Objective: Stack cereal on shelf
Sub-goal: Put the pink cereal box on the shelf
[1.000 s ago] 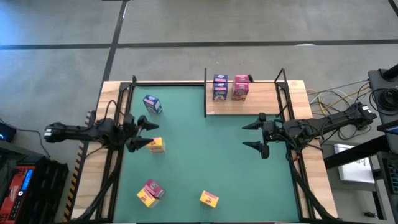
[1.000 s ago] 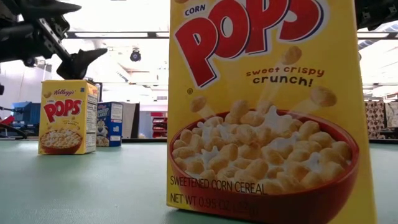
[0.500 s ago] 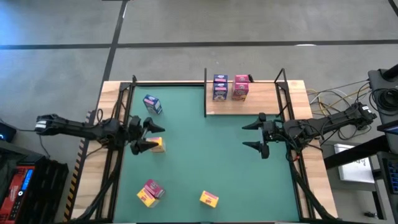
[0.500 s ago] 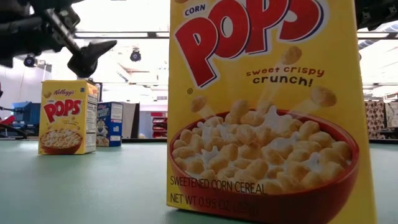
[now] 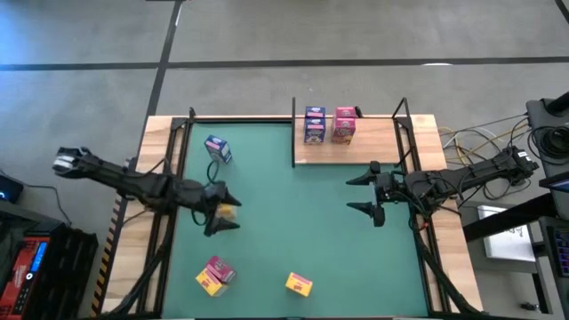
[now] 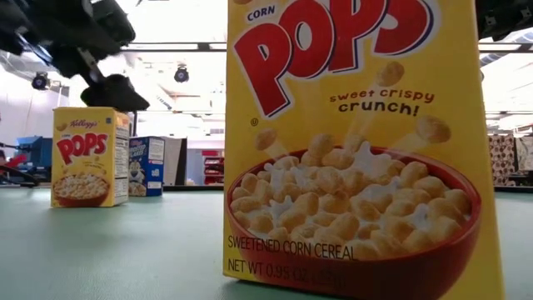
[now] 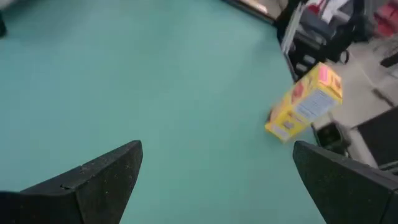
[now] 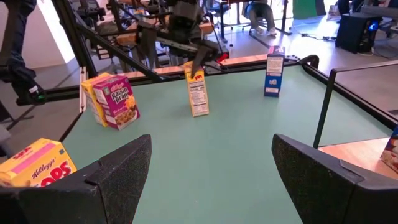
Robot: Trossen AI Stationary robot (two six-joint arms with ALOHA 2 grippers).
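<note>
From above, my left jaws (image 5: pixel 220 210) hang spread wide and empty over a yellow cereal box (image 5: pixel 227 211), mostly hiding it. My right jaws (image 5: pixel 364 193), parted and empty, wait beside the shelf (image 5: pixel 378 142), where blue and pink boxes (image 5: pixel 315 125) stand.

Low view: nearest yellow cereal box (image 6: pixel 358 142) cut off at top and bottom. High view: left gripper (image 5: pixel 220 206) partly hides the yellow box (image 5: pixel 228 212) under it. Left wrist view: yellow box (image 7: pixel 305 102) blurred, print unreadable.
</note>
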